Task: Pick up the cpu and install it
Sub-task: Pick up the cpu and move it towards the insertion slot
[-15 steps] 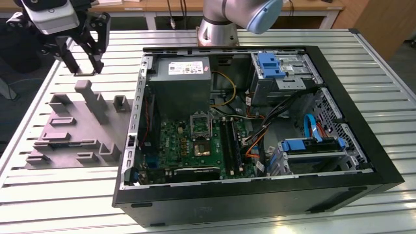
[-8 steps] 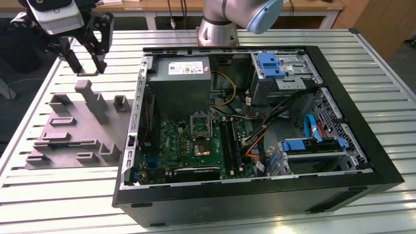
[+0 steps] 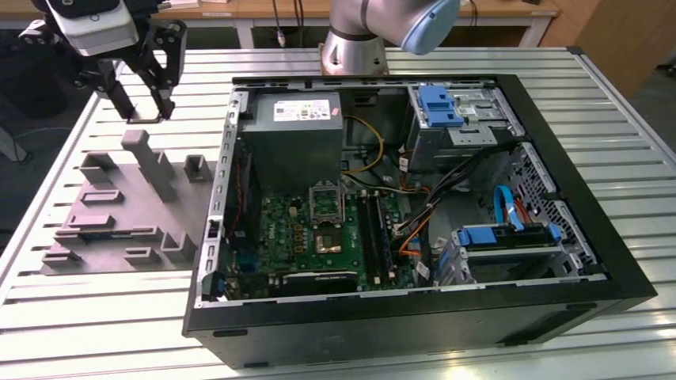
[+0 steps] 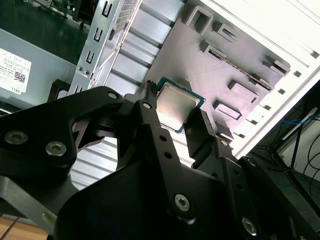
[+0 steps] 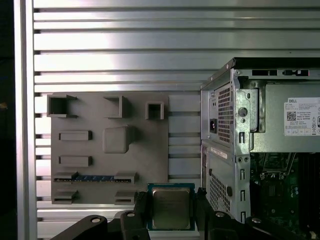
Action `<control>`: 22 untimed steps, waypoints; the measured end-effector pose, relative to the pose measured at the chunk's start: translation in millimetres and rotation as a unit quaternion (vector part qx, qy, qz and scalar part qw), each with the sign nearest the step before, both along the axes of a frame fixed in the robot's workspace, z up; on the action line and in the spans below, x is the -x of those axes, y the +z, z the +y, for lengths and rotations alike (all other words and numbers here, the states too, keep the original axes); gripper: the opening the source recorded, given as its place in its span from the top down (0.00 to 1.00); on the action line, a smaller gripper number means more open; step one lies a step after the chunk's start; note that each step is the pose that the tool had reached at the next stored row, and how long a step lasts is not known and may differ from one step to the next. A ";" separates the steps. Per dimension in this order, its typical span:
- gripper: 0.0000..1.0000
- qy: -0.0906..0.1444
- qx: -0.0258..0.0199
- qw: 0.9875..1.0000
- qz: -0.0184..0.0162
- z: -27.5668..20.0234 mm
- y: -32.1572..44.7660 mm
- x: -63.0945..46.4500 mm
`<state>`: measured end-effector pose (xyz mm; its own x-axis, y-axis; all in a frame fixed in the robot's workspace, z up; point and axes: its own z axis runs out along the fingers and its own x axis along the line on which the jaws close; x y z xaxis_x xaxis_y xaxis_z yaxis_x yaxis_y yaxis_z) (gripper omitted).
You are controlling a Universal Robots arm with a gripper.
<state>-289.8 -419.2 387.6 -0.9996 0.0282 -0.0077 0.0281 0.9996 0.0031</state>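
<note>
Second wrist view: my gripper (image 4: 175, 114) has its jaws drawn narrow onto the cpu (image 4: 176, 106), one finger on each opposite edge.
First wrist view: same grip, with the chip's pale metal top facing the camera, level between the jaws.
Beneath the jaws: the grey fixture block (image 5: 90, 150) lies on the slatted table (image 5: 100, 50), apart from the chip, so I judge the cpu is lifted clear.
Beside the jaws: the computer case (image 5: 220, 125), its side open.
Farthest from the jaws: the exterior view adds the socket (image 3: 325, 202) on the green board (image 3: 306, 245), well apart from me; its frame may be raised, I cannot be sure.
Progress: pickup done; carrying over and seating the chip are left.
</note>
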 end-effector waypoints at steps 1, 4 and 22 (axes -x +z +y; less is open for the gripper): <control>0.53 0.000 0.000 1.000 0.000 0.0 0.0 0.0; 0.53 0.000 0.000 1.000 0.000 0.0 0.0 -0.5; 0.53 0.000 0.000 1.000 0.000 0.0 -0.1 -5.7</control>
